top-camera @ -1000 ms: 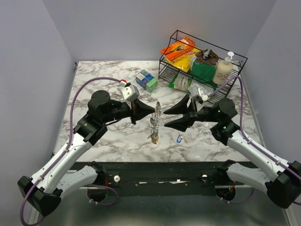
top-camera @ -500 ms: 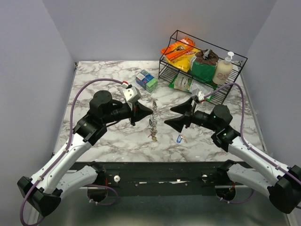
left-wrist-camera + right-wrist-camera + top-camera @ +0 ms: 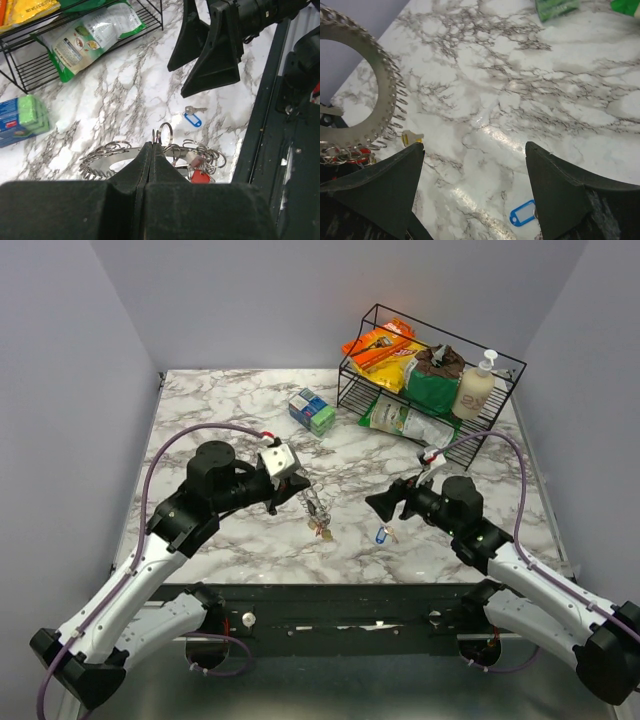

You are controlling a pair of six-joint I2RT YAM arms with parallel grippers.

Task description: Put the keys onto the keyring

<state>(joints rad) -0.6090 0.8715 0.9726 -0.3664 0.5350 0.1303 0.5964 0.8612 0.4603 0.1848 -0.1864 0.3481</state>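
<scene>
Keyring [image 3: 107,157] is clamped edge-on by left gripper [image 3: 151,148]. Right gripper [image 3: 474,146] is spread and empty. Blue key [image 3: 522,217], lying flat right of keyring, could be skidded away if pinched shallow.

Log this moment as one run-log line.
left end effector: shut on keyring | right end effector: open, empty, near blue key | blue key: lying on table, off keyring
</scene>
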